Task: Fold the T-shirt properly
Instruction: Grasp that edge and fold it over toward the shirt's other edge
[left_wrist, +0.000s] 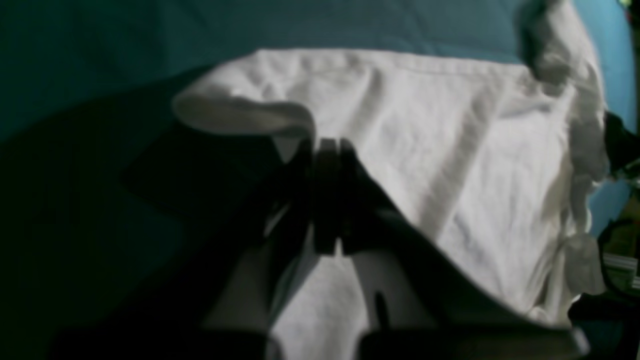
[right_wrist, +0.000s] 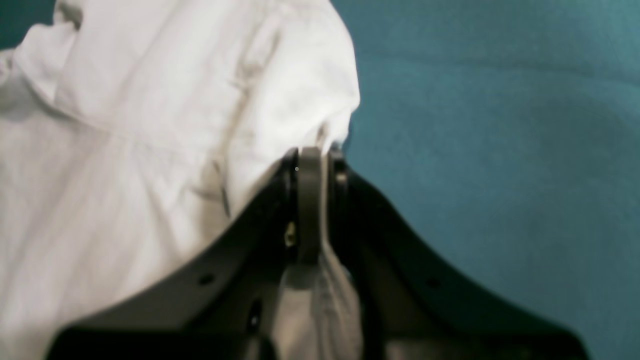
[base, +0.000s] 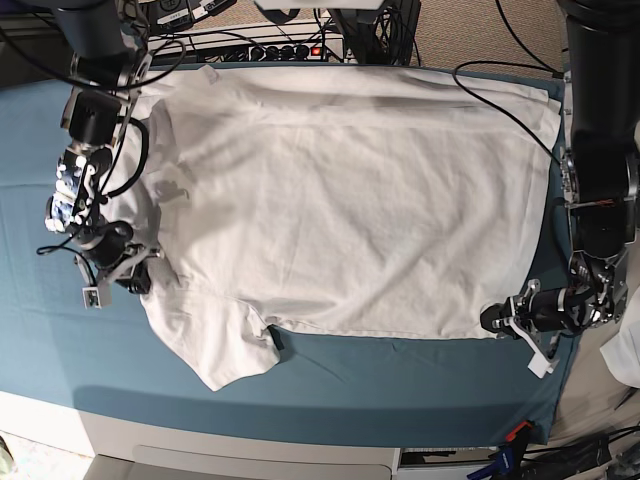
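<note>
Left wrist view: the left gripper (left_wrist: 327, 150) is clenched on a raised fold at the edge of the T-shirt (left_wrist: 425, 150). The fabric rolls up beside the jaws and lies flat beyond them on the teal cloth (left_wrist: 100, 50).

Right wrist view: the right gripper (right_wrist: 315, 160) is clamped on a bunched edge of the T-shirt (right_wrist: 150, 125). White fabric passes between the closed jaws and hangs below them. The teal cloth (right_wrist: 500, 150) fills the side away from the garment.

Base view: the T-shirt (base: 340, 200) lies spread across the teal cloth (base: 400, 380), with one sleeve pointing toward the near edge. The right gripper (base: 125, 265) holds the edge near that sleeve. The left gripper (base: 510, 320) holds the opposite near corner.

Handling: the garment appears thin, light and limp. It will likely sag between grip points and drag wrinkles. Hold it at hems, seams or corners, where the layers are thicker. Keep both grips level so the fold line stays straight.
</note>
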